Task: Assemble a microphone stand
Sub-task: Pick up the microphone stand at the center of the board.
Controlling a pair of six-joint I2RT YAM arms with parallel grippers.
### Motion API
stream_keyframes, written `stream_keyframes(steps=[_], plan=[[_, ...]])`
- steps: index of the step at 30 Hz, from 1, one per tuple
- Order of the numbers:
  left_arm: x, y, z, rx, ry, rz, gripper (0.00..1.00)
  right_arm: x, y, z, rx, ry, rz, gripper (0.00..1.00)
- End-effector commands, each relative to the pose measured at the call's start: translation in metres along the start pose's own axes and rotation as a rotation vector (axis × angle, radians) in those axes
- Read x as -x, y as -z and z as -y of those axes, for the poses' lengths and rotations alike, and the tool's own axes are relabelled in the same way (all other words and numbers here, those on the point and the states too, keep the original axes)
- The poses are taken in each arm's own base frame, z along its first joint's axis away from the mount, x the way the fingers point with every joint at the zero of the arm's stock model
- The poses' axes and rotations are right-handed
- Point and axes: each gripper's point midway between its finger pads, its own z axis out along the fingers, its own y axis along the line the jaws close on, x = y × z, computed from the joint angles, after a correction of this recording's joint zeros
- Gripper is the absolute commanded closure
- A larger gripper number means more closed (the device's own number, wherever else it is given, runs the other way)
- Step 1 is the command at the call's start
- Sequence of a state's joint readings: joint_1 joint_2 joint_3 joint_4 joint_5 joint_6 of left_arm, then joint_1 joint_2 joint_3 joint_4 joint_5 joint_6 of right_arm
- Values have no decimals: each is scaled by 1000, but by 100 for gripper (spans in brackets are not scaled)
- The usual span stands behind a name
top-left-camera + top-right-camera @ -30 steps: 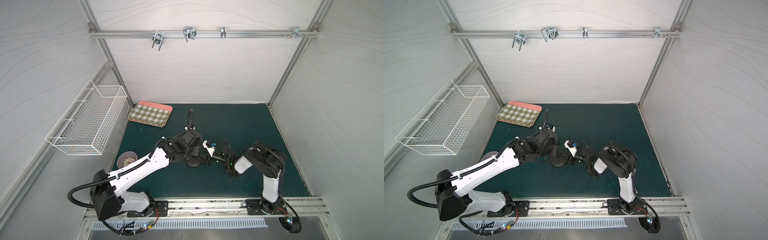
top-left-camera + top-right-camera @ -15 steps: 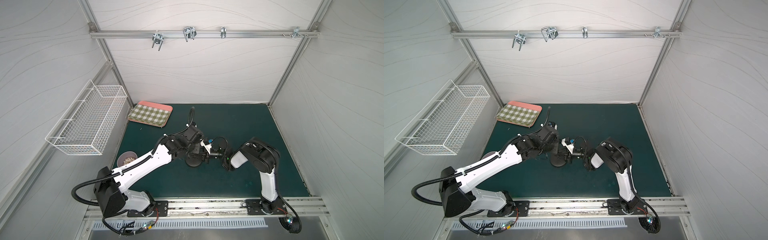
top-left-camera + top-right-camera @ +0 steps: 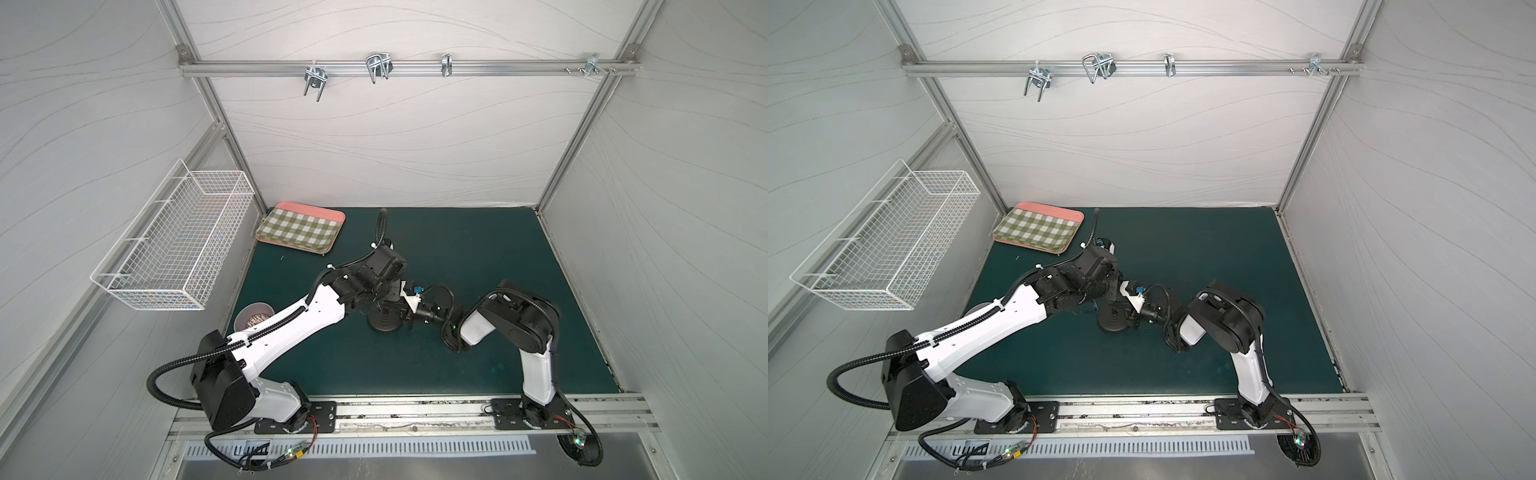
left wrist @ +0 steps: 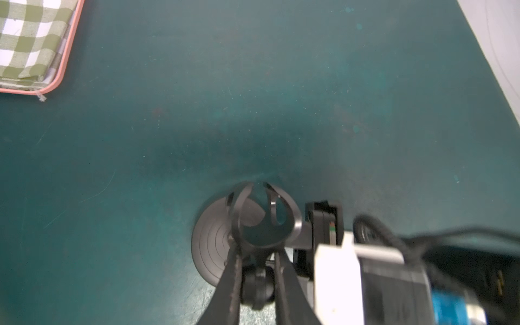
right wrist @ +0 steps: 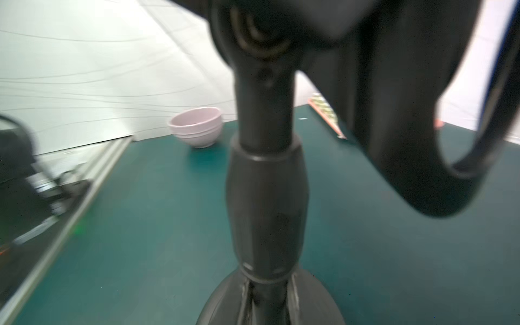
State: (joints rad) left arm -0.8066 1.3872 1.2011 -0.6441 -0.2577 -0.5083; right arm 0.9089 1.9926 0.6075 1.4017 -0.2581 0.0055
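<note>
Standing up in the middle of the green mat [image 3: 478, 257] is the microphone stand [image 3: 384, 323], all black. Its round base [image 4: 211, 242] sits flat on the mat. The rod [image 5: 264, 197] goes straight up from the middle of the base. The clip [image 4: 263, 219], shaped like a U, is at the top of the rod.

The left claw [image 4: 257, 281] comes down from above. Its two fingers [image 4: 229, 284] are close together, one on each side of the round knob just under the clip. They pinch the rod there. The clip sticks out past the finger tips.

The right claw [image 5: 268, 289] comes in low from the side. It is closed tight at the very bottom of the rod, right where the rod meets the base. In the right wrist view its fingers [image 5: 246, 301] press the rod from both sides, just over the base. So both claws hold the same stand, the left one up high and the right one down low.

A pink bowl [image 5: 197, 126] sits on the mat by the left arm, well away from the stand. A tray [image 3: 301, 227] with a green checked cloth lies in the far corner of the mat. A white wire basket [image 3: 174, 245] hangs on the wall.
</note>
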Motion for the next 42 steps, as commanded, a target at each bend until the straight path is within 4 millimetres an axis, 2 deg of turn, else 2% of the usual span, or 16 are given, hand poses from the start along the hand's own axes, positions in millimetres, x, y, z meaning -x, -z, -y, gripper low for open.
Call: stream_keyframes(steps=[1,3,5,8,9,11,14,17,19,24,30,35,37,42], plan=[[-20,-11,5,-20,-3,-78,81,-19,3,12,-292,108,-96,99],[-21,-11,5,-20,-1,-82,81,-18,2,14,-445,181,-121,95],[-22,-11,4,-18,1,-83,81,-16,2,16,-584,255,-143,99],[-23,-12,3,-16,3,-83,81,-11,2,13,-652,271,-111,98],[-23,-11,3,-17,4,-83,80,-12,3,12,-651,269,-106,93],[-23,-10,2,-16,6,-80,79,-10,3,10,-640,260,-102,67],[-22,-8,1,-17,13,-72,79,-7,4,3,-562,256,-108,44],[-20,-5,0,-22,21,-60,78,-10,7,-1,-437,207,-141,29],[-19,-3,0,-29,27,-53,75,-15,11,-6,-328,128,-167,26],[-16,6,-1,-54,55,-22,65,-11,17,-8,-142,47,-157,26],[-16,11,-6,-57,72,-5,55,-12,9,-14,-5,22,-151,30],[-9,24,-9,-67,92,27,49,-11,0,-15,81,-37,-116,40],[-6,31,-10,-75,97,46,48,-6,-4,-10,74,-37,-84,45],[-4,49,-18,-78,135,80,46,-8,-11,-2,57,-37,-85,57]])
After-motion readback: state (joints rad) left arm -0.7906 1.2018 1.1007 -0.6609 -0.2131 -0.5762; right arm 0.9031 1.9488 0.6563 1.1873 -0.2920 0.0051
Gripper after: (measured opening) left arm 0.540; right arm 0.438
